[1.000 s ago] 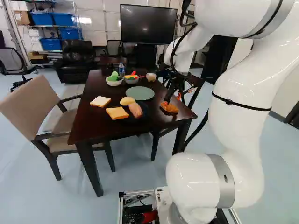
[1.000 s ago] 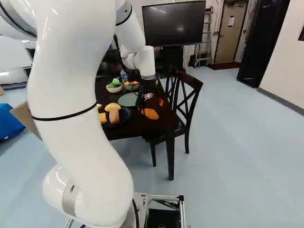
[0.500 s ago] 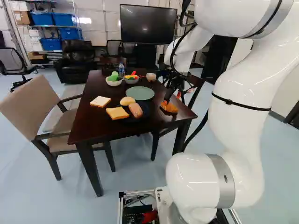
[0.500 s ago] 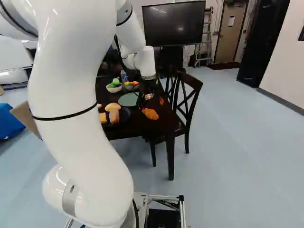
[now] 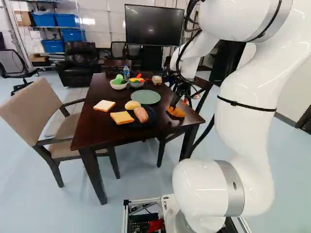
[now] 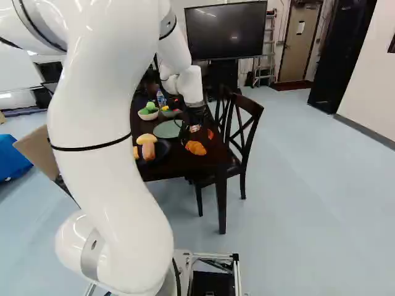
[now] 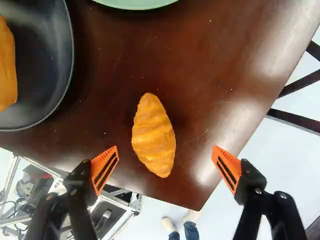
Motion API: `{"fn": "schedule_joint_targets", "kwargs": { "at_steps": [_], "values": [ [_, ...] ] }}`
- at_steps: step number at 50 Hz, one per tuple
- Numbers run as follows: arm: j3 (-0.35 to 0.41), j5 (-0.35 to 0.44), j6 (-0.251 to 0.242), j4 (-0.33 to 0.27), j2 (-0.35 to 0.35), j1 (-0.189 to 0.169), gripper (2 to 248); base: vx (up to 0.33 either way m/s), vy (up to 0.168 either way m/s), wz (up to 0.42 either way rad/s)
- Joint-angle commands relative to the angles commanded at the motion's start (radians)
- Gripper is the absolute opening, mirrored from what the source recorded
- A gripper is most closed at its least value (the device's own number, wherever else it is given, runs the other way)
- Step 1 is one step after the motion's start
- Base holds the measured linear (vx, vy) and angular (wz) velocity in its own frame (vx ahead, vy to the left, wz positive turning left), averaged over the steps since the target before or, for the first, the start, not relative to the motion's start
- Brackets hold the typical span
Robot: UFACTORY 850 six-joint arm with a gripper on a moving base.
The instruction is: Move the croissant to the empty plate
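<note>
My gripper (image 5: pixel 179 103) hangs over the near right corner of the table in the left base view, pointing down at the orange croissant (image 5: pixel 177 112). In the wrist view the gripper (image 7: pixel 165 151) stands wide open, its orange pads apart on either side of the croissant (image 7: pixel 153 135), touching neither side. The croissant lies on bare wood, its long axis running between the fingers and away from them. The empty green plate (image 5: pixel 146 97) lies farther back on the table; its rim (image 7: pixel 135 6) shows ahead of the gripper.
A black plate (image 7: pixel 46 65) with a sausage (image 5: pixel 141 114) and a yellow bun (image 5: pixel 131 105) sits beside the croissant. Two bread slices (image 5: pixel 104 105) lie left of it. Bowls (image 5: pixel 118 85) and a bottle (image 5: pixel 126 73) stand at the back. Dark chairs (image 6: pixel 242 126) flank the table's right side.
The arm's upper links have shifted a little, rightward in the right base view and leftward in the left one. The gripper has stayed over the croissant, barely shifting. Base and table things are unmoved.
</note>
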Motion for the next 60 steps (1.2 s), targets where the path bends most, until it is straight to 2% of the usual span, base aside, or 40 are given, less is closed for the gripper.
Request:
{"fn": "schedule_joint_targets", "kwargs": {
  "at_steps": [24, 37, 60],
  "values": [
    [0.003, 0.0, 0.0, -0.029, 0.002, 0.005, 247, 0.0, 0.0, 0.0],
    [0.018, 0.0, 0.0, -0.029, 0.014, 0.024, 247, 0.0, 0.0, 0.0],
    [0.018, 0.0, 0.0, -0.029, 0.014, 0.025, 247, 0.0, 0.0, 0.0]
  ]
}}
